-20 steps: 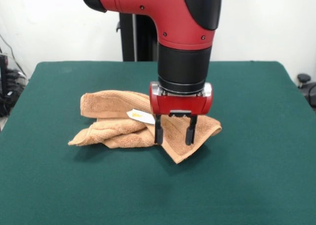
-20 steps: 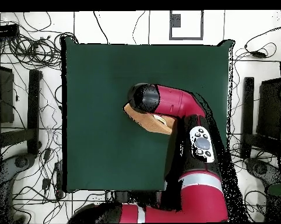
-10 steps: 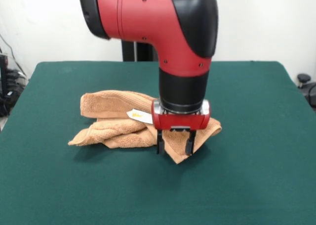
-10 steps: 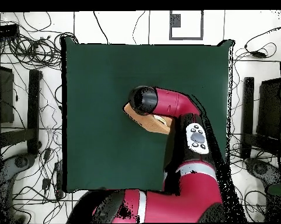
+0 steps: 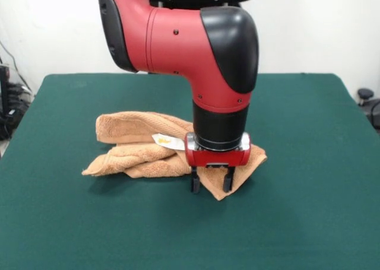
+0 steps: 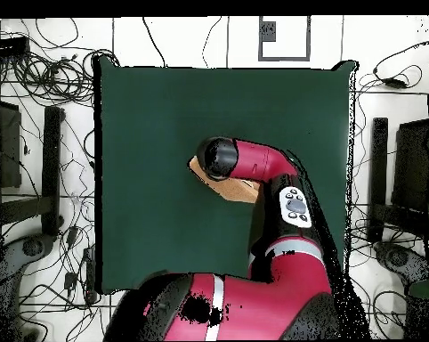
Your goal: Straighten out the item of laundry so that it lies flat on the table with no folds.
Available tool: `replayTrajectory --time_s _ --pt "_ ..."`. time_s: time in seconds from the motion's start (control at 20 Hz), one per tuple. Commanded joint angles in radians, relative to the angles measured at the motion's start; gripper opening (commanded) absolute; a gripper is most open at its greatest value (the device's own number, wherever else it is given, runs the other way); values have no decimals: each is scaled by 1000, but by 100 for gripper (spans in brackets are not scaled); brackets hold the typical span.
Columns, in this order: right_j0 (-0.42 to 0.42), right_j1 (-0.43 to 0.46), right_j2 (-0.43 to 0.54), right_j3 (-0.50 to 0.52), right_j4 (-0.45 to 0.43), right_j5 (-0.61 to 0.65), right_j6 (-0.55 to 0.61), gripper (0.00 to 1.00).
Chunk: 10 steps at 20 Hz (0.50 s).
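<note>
The towel [image 5: 142,148] lies crumpled and folded on the bench [image 5: 297,222], tag [image 5: 169,141] up. The gripper [image 5: 211,187] stands at its front corner, fingers [image 5: 195,184] spread astride that corner, tips at the bench.

The table [image 5: 309,222] is bare green cloth on every side of the crumpled towel [image 5: 133,154], so there is open room to pass along its front edge, far edge and both ends. The only things in the way sit mid-table: the bunched towel with its raised folds, and the red arm [image 5: 208,50] standing straight over the towel's right corner, its gripper [image 5: 210,182] down at the cloth with jaws apart.
</note>
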Motion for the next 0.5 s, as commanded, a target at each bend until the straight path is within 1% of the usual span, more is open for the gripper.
replayTrajectory --time_s 0.05,0.5 --pt "12 11 71 7 10 -54 142 100" --pt "10 -3 76 21 6 -65 139 100"
